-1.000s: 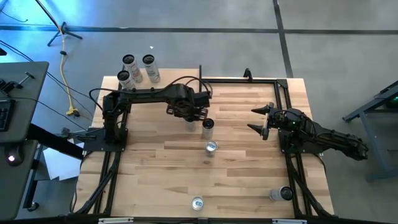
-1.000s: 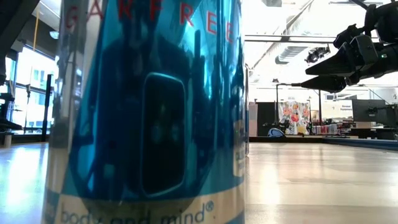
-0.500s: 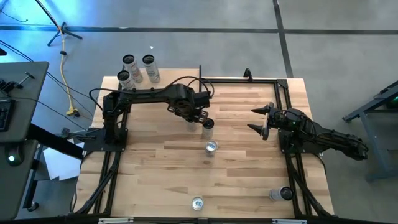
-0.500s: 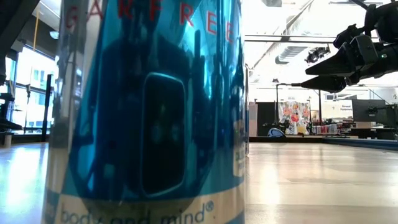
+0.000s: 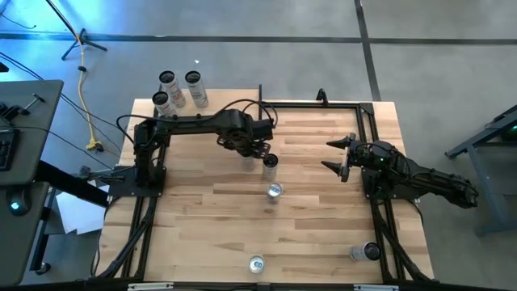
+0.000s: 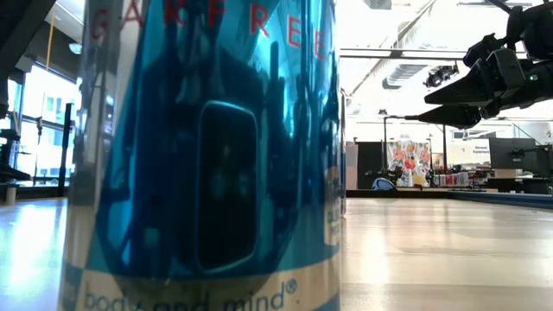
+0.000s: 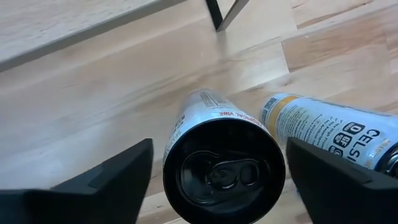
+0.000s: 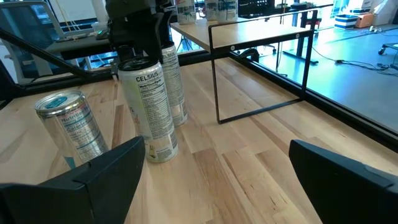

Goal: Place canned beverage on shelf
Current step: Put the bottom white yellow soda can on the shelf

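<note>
A black-topped can (image 7: 224,174) stands upright on the plank tabletop, below my left gripper (image 7: 219,149), which points down over it. The fingers (image 7: 118,177) stand open on either side of the can's top, with narrow gaps. A second Celsius can (image 5: 269,164) stands right beside it. The shelf (image 5: 226,106) is the pale raised board at the table's far left, with three cans (image 5: 167,78) on it. My right gripper (image 5: 336,157) waits open at the right, holding nothing.
A silver-blue can (image 5: 275,191) stands mid-table. One can (image 5: 256,263) is at the near edge and fills the low view. Another can (image 5: 363,252) is near the right corner. A bare black frame (image 8: 217,93) stands at the far right.
My left gripper has opened wider above the can, without shifting place. The cans stand as before.
</note>
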### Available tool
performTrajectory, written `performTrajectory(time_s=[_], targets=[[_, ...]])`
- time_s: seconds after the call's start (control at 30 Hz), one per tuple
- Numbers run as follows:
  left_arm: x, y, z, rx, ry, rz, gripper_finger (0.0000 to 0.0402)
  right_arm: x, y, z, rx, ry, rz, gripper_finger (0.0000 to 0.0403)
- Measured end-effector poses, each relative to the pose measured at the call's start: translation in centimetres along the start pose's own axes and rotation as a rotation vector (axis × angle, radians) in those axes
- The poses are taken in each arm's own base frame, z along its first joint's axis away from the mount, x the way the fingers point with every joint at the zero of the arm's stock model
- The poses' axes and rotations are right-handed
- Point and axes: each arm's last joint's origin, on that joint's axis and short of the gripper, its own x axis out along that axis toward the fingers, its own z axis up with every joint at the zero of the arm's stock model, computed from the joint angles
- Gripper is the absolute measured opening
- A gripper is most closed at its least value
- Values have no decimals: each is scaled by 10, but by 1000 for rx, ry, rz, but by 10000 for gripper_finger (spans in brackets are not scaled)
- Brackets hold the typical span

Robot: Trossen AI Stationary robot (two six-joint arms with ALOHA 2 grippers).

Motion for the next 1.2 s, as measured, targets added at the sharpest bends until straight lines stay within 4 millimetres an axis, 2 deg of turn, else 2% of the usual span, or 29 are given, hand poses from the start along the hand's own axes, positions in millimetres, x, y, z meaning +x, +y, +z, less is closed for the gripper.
performTrajectory(time_s=[0.13, 0.27, 0.5, 0.67, 0.87, 1.2], targets=[[0, -1, -1, -29, -7, 2, 387, 0, 0, 0, 0, 0, 0, 387], [-2, -8, -12, -101, -77, 16, 394, 0, 0, 0, 0, 0, 0, 387], [-13, -29, -57, -170, -375, 59, 399, 0, 0, 0, 0, 0, 0, 387], [-16, -35, -86, -236, -528, 85, 400, 0, 0, 0, 0, -1, 0, 387], [-1, -41, -109, -276, -677, 142, 400, 0, 0, 0, 0, 0, 0, 387], [46, -57, -129, -285, -823, 187, 400, 0, 0, 0, 0, 0, 0, 387]])
